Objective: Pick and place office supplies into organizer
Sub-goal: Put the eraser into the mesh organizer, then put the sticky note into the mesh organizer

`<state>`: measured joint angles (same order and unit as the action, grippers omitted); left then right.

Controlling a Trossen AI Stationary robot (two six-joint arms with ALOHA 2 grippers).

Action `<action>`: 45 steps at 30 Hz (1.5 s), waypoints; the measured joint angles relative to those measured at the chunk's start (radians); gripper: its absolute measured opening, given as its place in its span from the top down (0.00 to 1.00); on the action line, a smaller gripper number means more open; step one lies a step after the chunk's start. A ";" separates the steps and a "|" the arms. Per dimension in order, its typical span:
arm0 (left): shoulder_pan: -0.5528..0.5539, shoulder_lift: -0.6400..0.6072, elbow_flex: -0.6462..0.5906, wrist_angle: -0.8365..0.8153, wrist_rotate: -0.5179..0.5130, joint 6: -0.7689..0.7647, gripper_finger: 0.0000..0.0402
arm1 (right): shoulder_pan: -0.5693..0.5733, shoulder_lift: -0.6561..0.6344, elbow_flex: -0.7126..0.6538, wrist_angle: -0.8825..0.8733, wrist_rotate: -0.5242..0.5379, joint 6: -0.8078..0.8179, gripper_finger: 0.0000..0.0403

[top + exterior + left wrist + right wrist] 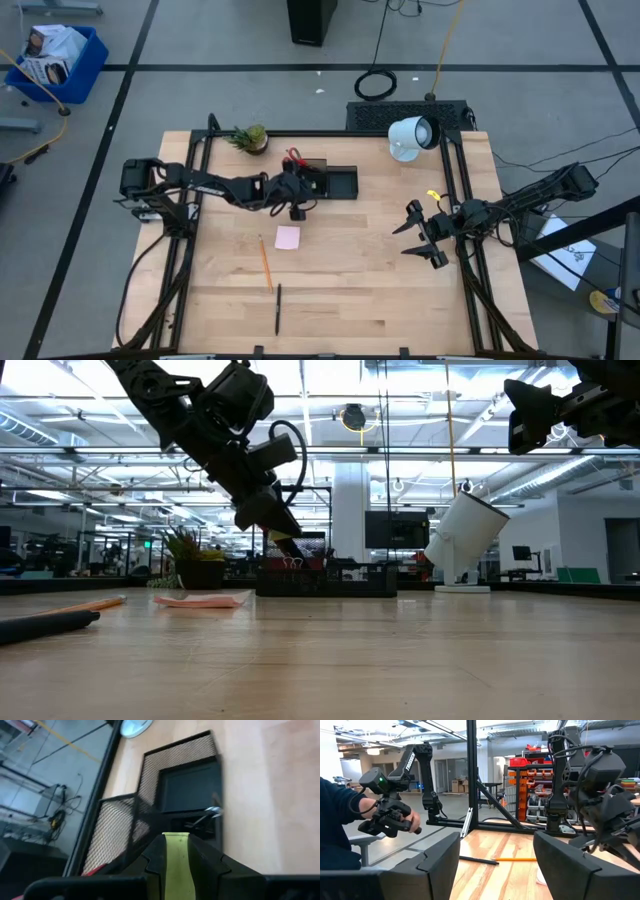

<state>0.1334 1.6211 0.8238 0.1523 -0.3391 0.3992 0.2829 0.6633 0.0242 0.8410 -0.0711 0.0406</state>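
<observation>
Organizer (187,787) of black mesh, tall cup beside low tray, sits just below the left gripper (176,851), which pinches a flat yellow piece (176,865); right gripper (420,233) hangs open, well apart.

From above, the left tool (297,192) covers part of the organizer (340,182), hiding what it grips. In its wrist view a yellow piece (176,865) sits between the fingers, cut off by the picture's edge. A small metal item (212,811) in the organizer's low compartment is too blurred to name. The black pen (45,623) runs off the low view's edge.
</observation>
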 joint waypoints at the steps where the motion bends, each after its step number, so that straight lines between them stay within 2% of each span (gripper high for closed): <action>1: 0.002 0.000 0.000 0.000 -0.011 -0.001 0.84 | 0.000 0.000 0.000 0.000 0.000 0.000 0.39; 5: 0.006 0.000 0.000 -0.002 -0.036 -0.004 0.81 | 0.000 0.000 0.000 0.008 -0.001 0.000 0.39; 14: 0.008 0.000 0.000 0.000 -0.031 -0.027 0.61 | 0.000 0.003 0.000 0.007 -0.003 0.000 0.39; 21: 0.005 0.000 0.000 0.001 -0.035 -0.049 0.57 | 0.000 0.003 0.000 0.007 -0.003 0.000 0.39; 24: -0.006 0.000 0.000 0.003 -0.036 -0.169 0.56 | 0.000 0.003 0.000 0.006 -0.003 0.001 0.40; 26: -0.021 0.000 0.000 0.004 -0.034 -0.331 0.56 | 0.000 0.003 0.000 0.003 -0.003 0.014 0.39; 28: -0.050 -0.001 0.000 -0.015 0.004 -0.471 0.56 | 0.000 0.003 0.000 -0.004 -0.003 0.027 0.39; 31: -0.116 -0.015 0.000 -0.071 0.109 -0.515 0.56 | 0.000 0.003 0.000 -0.019 -0.003 0.034 0.39; 33: -0.166 -0.016 0.001 -0.095 0.130 -0.567 0.56 | 0.000 0.003 0.000 -0.027 0.000 0.036 0.39; 38: -0.296 -0.020 -0.001 -0.091 0.072 -0.674 0.56 | 0.000 -0.006 0.000 0.018 0.009 0.090 0.40; 42: -0.379 -0.021 -0.002 -0.020 0.046 -0.678 0.56 | 0.000 -0.043 0.000 0.135 -0.102 0.107 0.39; 45: -0.417 -0.021 -0.002 -0.006 0.042 -0.663 0.56 | 0.000 -0.080 0.000 0.122 -0.164 0.129 0.39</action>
<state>-0.2832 1.5997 0.8219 0.1464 -0.2974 -0.2638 0.2825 0.5829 0.0238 0.9631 -0.2349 0.1695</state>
